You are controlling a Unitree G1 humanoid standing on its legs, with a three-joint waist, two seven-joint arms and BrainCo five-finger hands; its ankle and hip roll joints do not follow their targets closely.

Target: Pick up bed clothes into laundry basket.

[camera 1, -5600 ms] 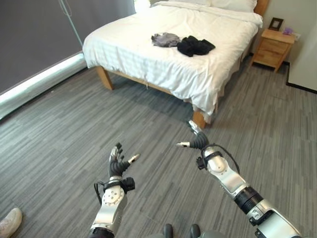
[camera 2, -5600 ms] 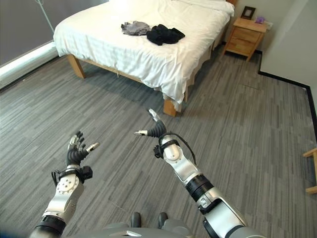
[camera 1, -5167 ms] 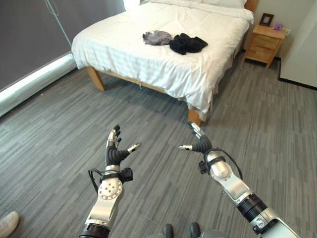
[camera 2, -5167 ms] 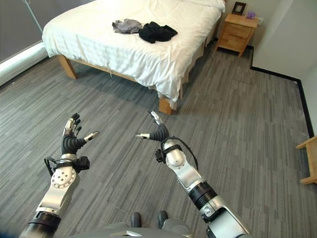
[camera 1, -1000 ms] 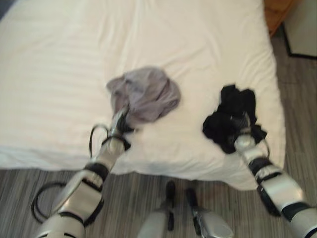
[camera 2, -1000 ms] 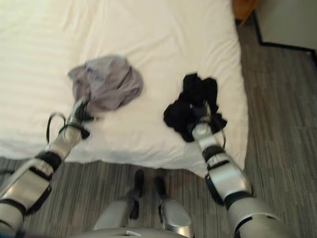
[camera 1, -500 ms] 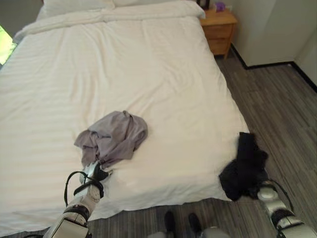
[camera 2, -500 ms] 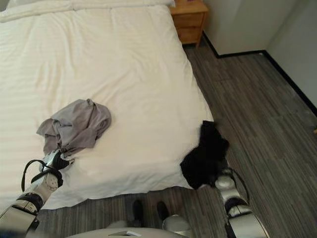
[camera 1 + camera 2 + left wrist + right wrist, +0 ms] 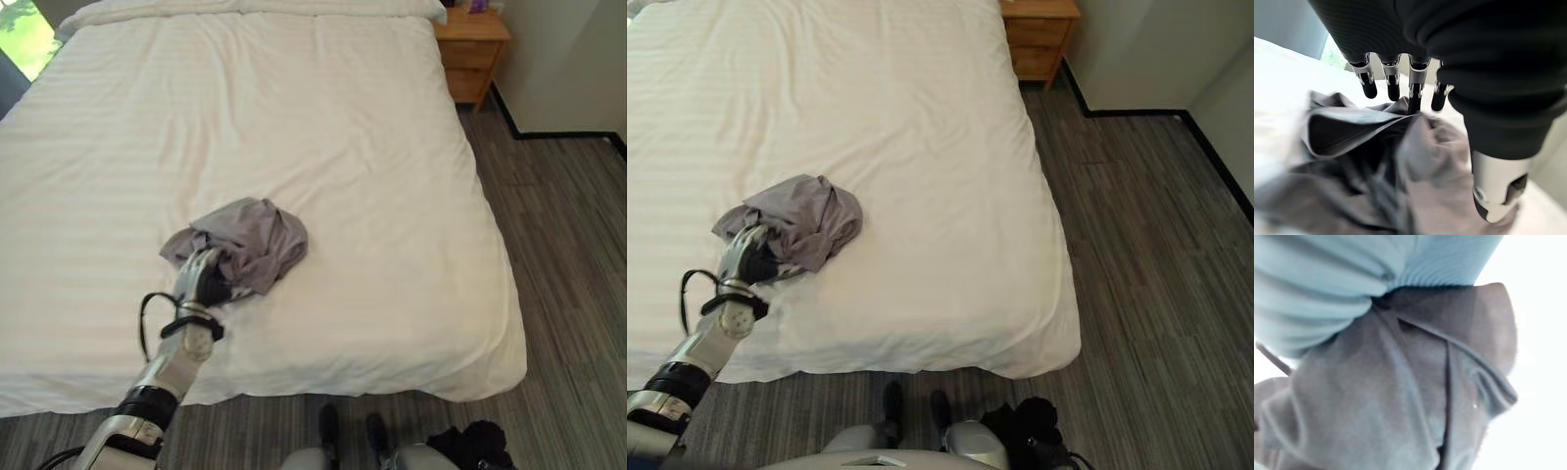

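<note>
A crumpled grey garment (image 9: 245, 240) lies on the white bed (image 9: 372, 147), near its front edge. My left hand (image 9: 202, 277) rests at the garment's near side. In the left wrist view its fingers (image 9: 1392, 84) reach out straight over the grey cloth (image 9: 1376, 171) with their tips on the folds, and the thumb (image 9: 1493, 196) stands apart. A black garment (image 9: 1024, 421) hangs low off the bed, just above the floor at my right side. Dark cloth (image 9: 1400, 396) bunches right against my right hand (image 9: 1327, 284).
A wooden nightstand (image 9: 473, 49) stands at the bed's far right corner, beside a pale wall (image 9: 568, 59). Grey plank floor (image 9: 578, 294) runs along the bed's right side and its foot. A window (image 9: 24, 34) shows at the far left.
The view has shifted. My left hand has moved forward onto the grey garment. The black garment has come off the bed's right front edge and now hangs low by the floor.
</note>
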